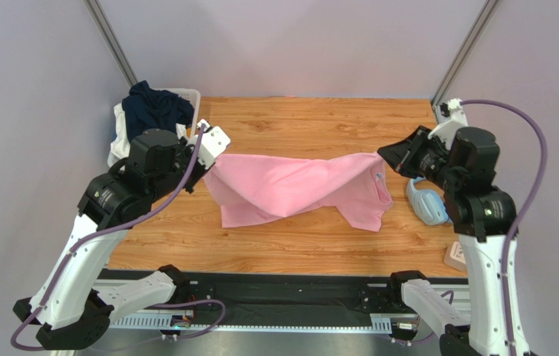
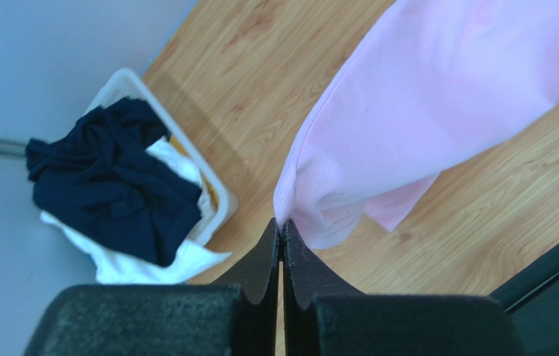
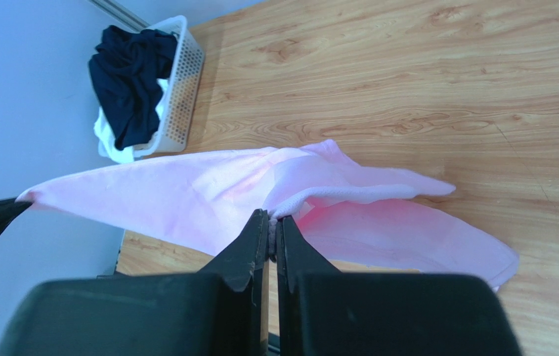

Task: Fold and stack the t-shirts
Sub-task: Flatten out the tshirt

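The left hand [image 2: 282,231] is shut tight. Its two black fingers press together on one end of the light pink soft cloth t-shirt [image 1: 297,189]. The right hand [image 3: 271,222] is shut tight too. It pinches the other end of the same shirt, near the neck hole.

The pink shirt hangs stretched between the two hands. Its middle sags down. Its low part lies on the brown wooden bench [image 1: 319,119], under the hands and a bit nearer to the arm bases.

The dark navy soft cloth t-shirt [image 1: 154,107] is bunched up in a heap. It is behind the left hand, a little to its outer side, and well apart from the right hand. It sits on top in the white plastic basket with little holes [image 3: 182,81]. Some white cloth [image 2: 186,259] pokes out from under it.

The light blue headphones [image 1: 427,204] lie on the bench near the right hand, on its near side.

There are two hands, and both hold the one pink shirt. There are two t-shirts, one pink and one navy. There is one basket and one pair of headphones.
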